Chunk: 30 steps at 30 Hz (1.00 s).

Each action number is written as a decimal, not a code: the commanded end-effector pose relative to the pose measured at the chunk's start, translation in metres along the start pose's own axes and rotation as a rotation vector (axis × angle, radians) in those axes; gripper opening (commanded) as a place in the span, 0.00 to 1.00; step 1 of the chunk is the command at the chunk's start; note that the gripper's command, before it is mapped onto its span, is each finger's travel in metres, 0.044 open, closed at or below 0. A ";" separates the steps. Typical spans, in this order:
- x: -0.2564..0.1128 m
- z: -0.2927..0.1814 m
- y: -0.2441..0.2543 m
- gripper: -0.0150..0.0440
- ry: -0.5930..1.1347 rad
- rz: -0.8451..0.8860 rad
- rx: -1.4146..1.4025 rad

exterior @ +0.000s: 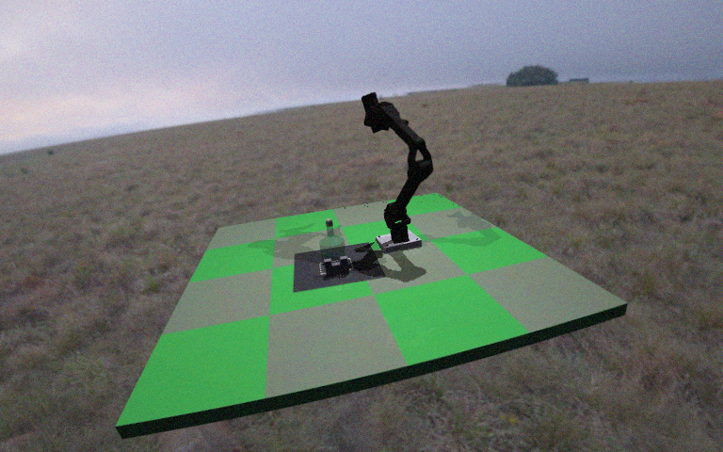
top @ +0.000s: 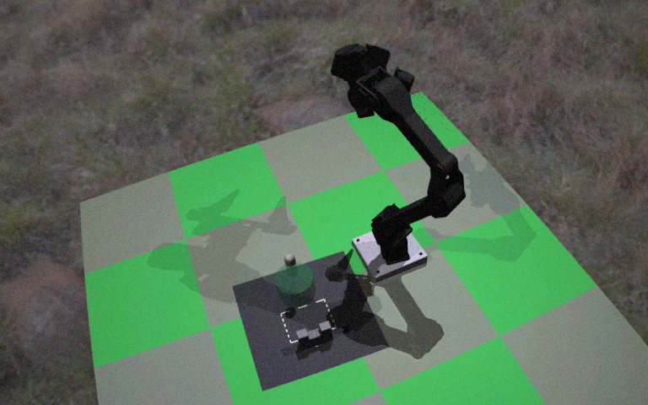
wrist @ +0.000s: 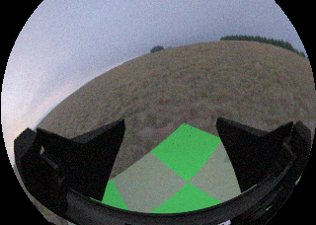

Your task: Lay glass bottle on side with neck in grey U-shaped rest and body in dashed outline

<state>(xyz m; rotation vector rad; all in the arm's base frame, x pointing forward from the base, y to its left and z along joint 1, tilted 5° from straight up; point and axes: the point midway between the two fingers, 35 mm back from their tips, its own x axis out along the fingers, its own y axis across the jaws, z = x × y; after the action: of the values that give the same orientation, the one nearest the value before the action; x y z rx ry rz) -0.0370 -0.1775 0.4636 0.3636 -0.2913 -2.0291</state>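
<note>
The green glass bottle (top: 294,287) (exterior: 331,244) stands upright at the back part of the dark mat, its pale cap on top. The dashed outline (top: 323,300) lies just in front of it. The grey U-shaped rest (top: 313,336) (exterior: 335,266) stands at the outline's front side, its prongs up. My gripper (wrist: 173,124) is open and empty, its two black fingers wide apart in the wrist view. It is high above the table and far from the bottle. Its fingers are not distinct in the top and exterior views. The bottle and rest are not in the wrist view.
The dark mat (top: 262,359) (exterior: 305,283) lies on the green and grey checkered table (top: 438,381) (exterior: 320,347). The arm's white base plate (top: 366,255) (exterior: 416,243) is beside the mat's back right corner. Arm shadows fall across the mat and table.
</note>
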 end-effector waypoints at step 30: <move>-0.258 -0.335 0.071 1.00 1.576 0.580 -0.402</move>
<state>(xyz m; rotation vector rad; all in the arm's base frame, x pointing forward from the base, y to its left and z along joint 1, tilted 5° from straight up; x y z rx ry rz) 0.2639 -0.0132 0.2186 1.2437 0.8179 -0.7769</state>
